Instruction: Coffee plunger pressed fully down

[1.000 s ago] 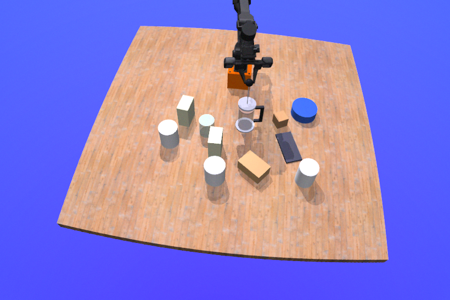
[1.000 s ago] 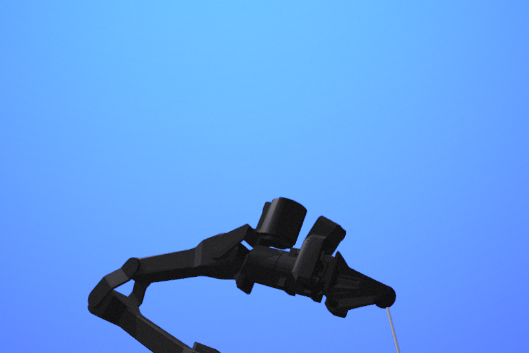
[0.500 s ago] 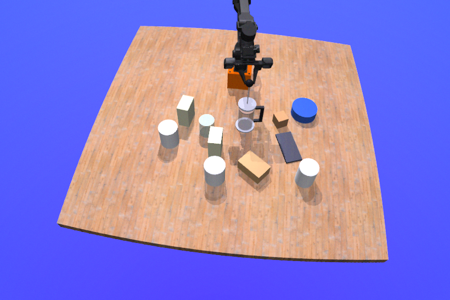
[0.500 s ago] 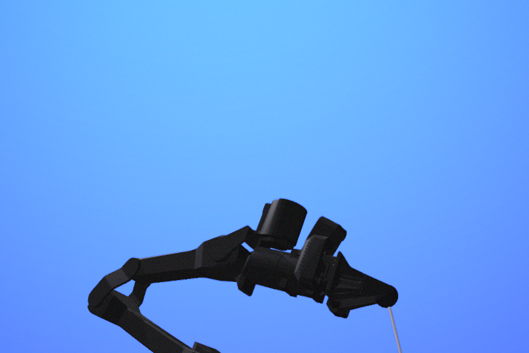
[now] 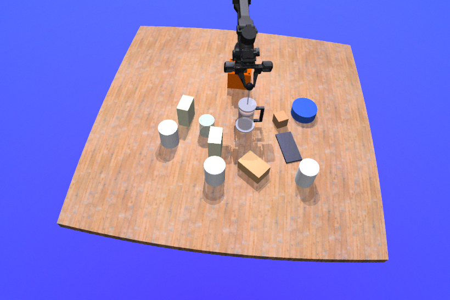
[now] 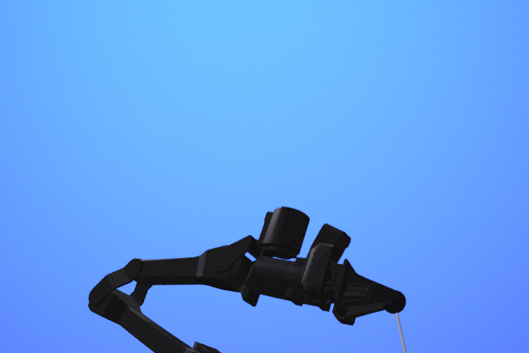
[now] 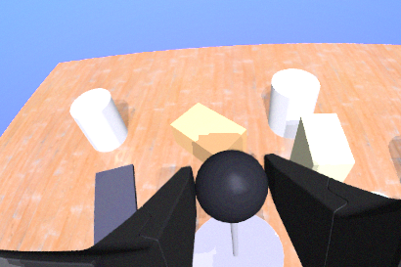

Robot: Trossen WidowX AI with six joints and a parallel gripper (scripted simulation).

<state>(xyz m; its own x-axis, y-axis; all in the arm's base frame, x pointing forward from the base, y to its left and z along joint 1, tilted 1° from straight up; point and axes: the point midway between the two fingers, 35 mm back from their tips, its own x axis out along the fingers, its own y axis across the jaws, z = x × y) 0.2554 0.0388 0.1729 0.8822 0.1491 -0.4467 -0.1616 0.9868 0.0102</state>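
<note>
The coffee press stands upright, with a pale lid (image 5: 247,104) (image 7: 256,244), a clear body, a round base (image 5: 245,124) and a black handle (image 5: 262,114) that points right in the top view. A thin rod (image 5: 248,96) (image 6: 400,332) (image 7: 235,240) rises from the lid to the round black plunger knob (image 5: 249,86) (image 6: 396,301) (image 7: 232,186). A good length of rod shows above the lid. My gripper (image 5: 249,85) (image 6: 395,301) (image 7: 228,169) is shut on the knob, one finger on each side. The press body is out of view in the exterior view.
A small brown block (image 5: 280,119), a dark flat slab (image 5: 288,146) (image 7: 115,205) and a blue disc (image 5: 304,109) lie on the handle side. A pale green cylinder (image 5: 206,122) and cream blocks (image 5: 185,110) (image 5: 214,142) stand opposite. A tan box (image 5: 253,166) (image 7: 205,122) and white cylinders (image 5: 214,171) (image 5: 306,173) stand beyond.
</note>
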